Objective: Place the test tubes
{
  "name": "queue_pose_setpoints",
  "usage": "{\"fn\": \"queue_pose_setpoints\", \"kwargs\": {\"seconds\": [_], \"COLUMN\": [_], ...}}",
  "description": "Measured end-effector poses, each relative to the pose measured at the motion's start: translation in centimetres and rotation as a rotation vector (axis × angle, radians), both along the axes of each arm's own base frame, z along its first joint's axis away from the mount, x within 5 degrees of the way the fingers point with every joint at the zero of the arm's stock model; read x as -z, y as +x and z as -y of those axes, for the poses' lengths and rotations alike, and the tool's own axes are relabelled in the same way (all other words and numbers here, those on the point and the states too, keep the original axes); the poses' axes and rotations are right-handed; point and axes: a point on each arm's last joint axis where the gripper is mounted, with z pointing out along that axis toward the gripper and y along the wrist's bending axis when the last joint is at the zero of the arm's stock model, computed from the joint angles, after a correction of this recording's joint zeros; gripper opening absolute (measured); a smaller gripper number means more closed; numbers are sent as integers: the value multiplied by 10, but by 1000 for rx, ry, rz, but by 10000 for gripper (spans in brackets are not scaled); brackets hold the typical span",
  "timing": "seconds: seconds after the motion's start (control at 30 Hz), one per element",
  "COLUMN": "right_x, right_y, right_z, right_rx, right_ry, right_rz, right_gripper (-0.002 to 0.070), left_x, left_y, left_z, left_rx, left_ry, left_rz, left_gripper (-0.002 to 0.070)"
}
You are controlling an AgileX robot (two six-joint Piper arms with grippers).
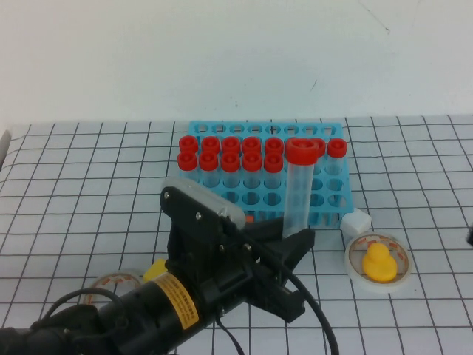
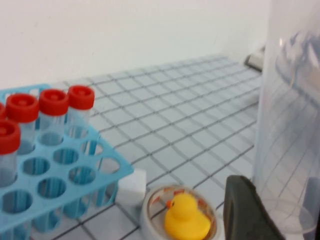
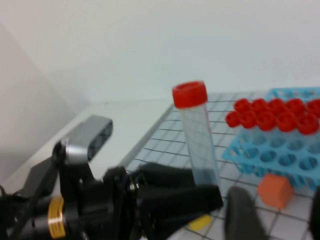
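Nearest you, the left hand (image 1: pixel 294 240) is clamped on the bottom end of a red-capped test tube (image 1: pixel 298 188). It holds the tube upright above the bench (image 1: pixel 74 185), on the near side of the blue rack (image 1: pixel 331 214) and not yet in any hole. The rack's two middle rows carry capped tubes (image 1: pixel 230 159), and the front rows look free. Your right hand (image 3: pixel 278 212) waits off to the right, fingers apart with nothing between them. This looks like the hand-over step. Next you need to bring the right hand in, keep the tube still, and grip it by its red cap. Because the grip is so low, the left fingers would probably reach the rack before the tube seats, hence the hand-over. Steer clear of the yellow duck (image 1: pixel 378 262) by the rack's right front corner.
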Motion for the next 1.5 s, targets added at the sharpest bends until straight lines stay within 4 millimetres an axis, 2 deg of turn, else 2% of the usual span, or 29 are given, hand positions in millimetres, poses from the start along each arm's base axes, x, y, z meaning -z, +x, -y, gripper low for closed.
{"fn": "queue_pose_setpoints", "kwargs": {"seconds": [0.13,0.27,0.4,0.7,0.97,1.07,1.17,1.33,1.4,1.5], "right_x": [-12,-13,-14,-19,-9,-5,-2,-2,-2,-3], "right_y": [33,58,72,109,140,144,144,144,144,145], "right_z": [-3,-13,-37,-88,-108,-112,-114,-114,-114,-114], "right_rx": [-86,-182,-300,-362,-397,-406,-416,-417,-417,-415], "right_ry": [41,56,-28,-167,-171,-171,-168,-171,-172,-171], "right_rz": [13,34,112,203,163,150,143,144,146,148], "right_gripper": [427,486,500,501,491,429,281,268,268,268], "left_x": [-1,-1,2,5,5,5,5,6,6,8], "left_y": [1,2,4,5,5,5,5,5,5,7], "left_z": [2,4,6,8,8,8,8,8,8,6], "left_rx": [5,12,18,20,22,23,22,21,21,14], "left_ry": [-54,-87,-109,-135,-136,-136,-131,-116,-102,-84], "left_rz": [5,28,40,26,28,28,23,26,40,37], "left_gripper": [211,211,211,211,211,211,211,211,237,354]}}
